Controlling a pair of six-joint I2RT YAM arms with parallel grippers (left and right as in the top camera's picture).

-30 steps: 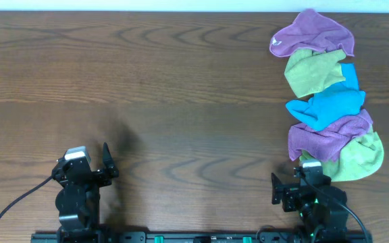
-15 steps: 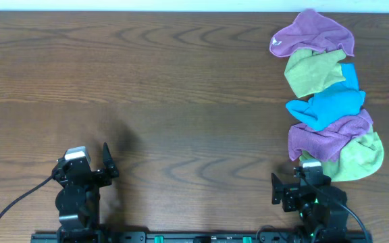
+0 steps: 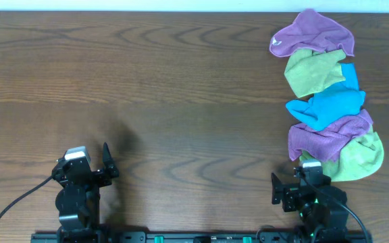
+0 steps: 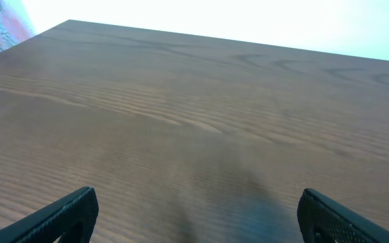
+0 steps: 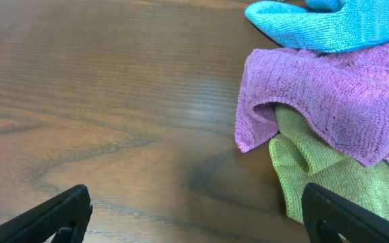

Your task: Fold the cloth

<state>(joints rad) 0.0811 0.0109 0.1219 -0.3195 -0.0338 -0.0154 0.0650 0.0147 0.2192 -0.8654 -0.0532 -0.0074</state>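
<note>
Far purple cloth point(image 3: 309, 30), blue cloth point(image 3: 329, 106), near purple cloth point(image 3: 323, 138), together on wooden table point(image 3: 147, 88).

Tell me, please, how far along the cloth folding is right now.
Nothing looks done: the cloth lies crumpled at the near end of the pile, partly under a purple cloth. Nothing is in hand: the left gripper and right gripper are both open and empty. Left to do: pull the cloth free, spread it flat and fold it.

At the right we count two purple cloths point(image 3: 309, 30) point(image 3: 323, 138), one blue cloth point(image 3: 329, 104), one olive-green cloth point(image 3: 309, 73) far, one lime-green cloth point(image 3: 363, 158) near.
</note>
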